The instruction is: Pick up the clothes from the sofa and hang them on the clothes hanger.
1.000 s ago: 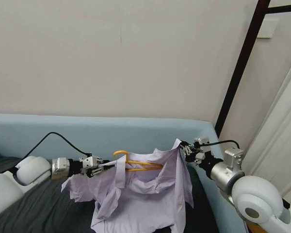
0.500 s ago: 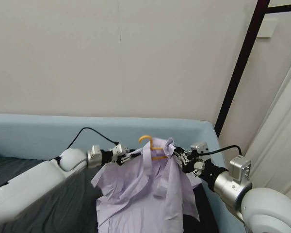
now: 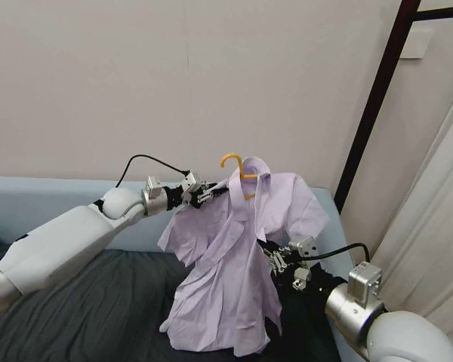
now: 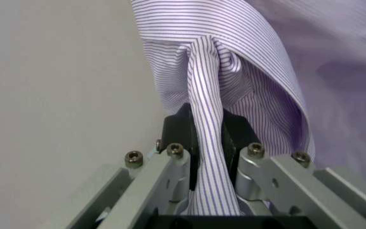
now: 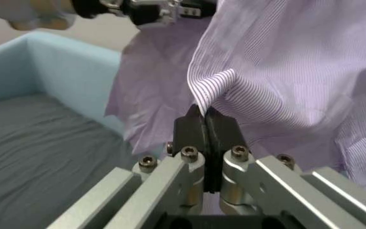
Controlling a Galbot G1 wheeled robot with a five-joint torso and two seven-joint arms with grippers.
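- The shirt (image 3: 234,256), on its yellow hanger (image 3: 231,155), hangs above the sofa (image 3: 45,200).
- The left gripper (image 3: 210,191) pinches cloth near the collar; the right gripper (image 3: 269,254) pinches a lower fold.
- This looks like the carrying step; next the hook must reach the dark frame (image 3: 370,128).

A black pole (image 3: 371,113) crosses the beige wall (image 3: 174,75), beside a white curtain (image 3: 438,226).

Soft, diffuse indoor light, moderately bright. Uniformly lit wall (image 3: 98,75). Shallow shadows in shirt (image 3: 226,256) folds. Dark seat cushion (image 3: 106,317) dim. Small highlights on bolt heads (image 4: 255,149) in left wrist view.
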